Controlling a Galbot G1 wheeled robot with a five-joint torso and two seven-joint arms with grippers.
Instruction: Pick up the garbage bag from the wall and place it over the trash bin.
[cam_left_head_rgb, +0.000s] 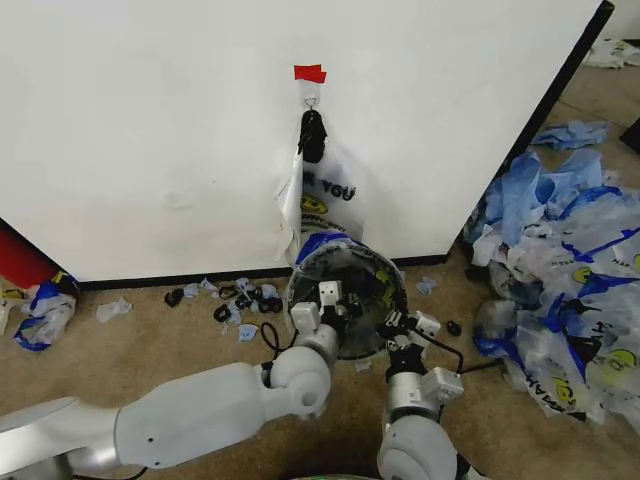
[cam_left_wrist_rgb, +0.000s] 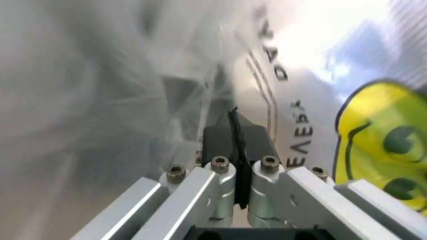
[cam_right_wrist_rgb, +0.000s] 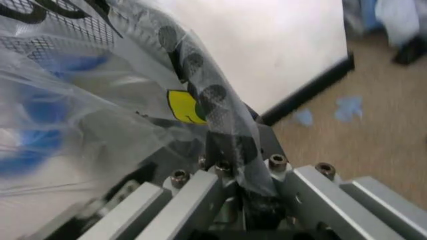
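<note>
Where the carpet runs up to the black baseboard of the wall (cam_left_head_rgb: 150, 130), small scraps (cam_left_head_rgb: 235, 298) litter the floor at left, the trash bin (cam_left_head_rgb: 345, 295) stands against the panel in the middle, and a big heap of bags (cam_left_head_rgb: 560, 270) crowds the right. The left gripper (cam_left_wrist_rgb: 235, 150) is closed flat on clear film, and the right gripper (cam_right_wrist_rgb: 243, 150) pinches plastic at the bin's mesh rim. A garbage bag (cam_left_head_rgb: 322, 205), see-through with a yellow smiley and black lettering ending "YOU", hangs from the hook (cam_left_head_rgb: 311, 101) under red tape (cam_left_head_rgb: 309, 73), its lower part behind the bin.

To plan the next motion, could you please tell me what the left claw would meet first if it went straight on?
The left claw is shut on the bag's film; straight on, it likely meets only more of it.
</note>
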